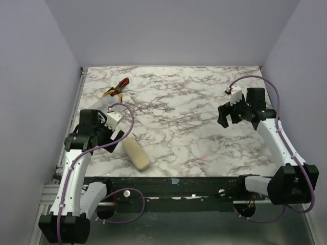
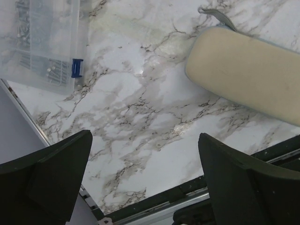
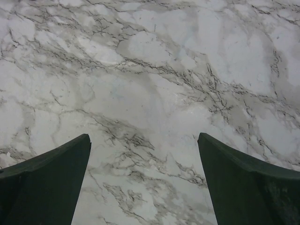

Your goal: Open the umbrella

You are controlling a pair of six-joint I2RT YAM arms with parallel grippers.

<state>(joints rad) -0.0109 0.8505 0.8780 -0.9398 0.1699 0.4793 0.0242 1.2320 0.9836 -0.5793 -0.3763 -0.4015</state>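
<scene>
The umbrella (image 1: 136,153) lies folded on the marble table near its front left edge, a compact beige bundle. In the left wrist view the umbrella (image 2: 248,70) fills the upper right, with a bit of its strap (image 2: 218,14) at the far end. My left gripper (image 1: 116,139) is open and empty, just left of the umbrella, not touching it; its jaws (image 2: 145,183) stand wide over bare marble by the table's front edge. My right gripper (image 1: 227,121) is open and empty over the right part of the table, far from the umbrella; its wrist view (image 3: 143,183) holds only marble.
Red-and-yellow pliers (image 1: 116,88) lie at the back left of the table. A clear plastic parts box (image 2: 42,42) with a blue latch shows at the left in the left wrist view. The table's black front rail (image 1: 173,184) runs along the near edge.
</scene>
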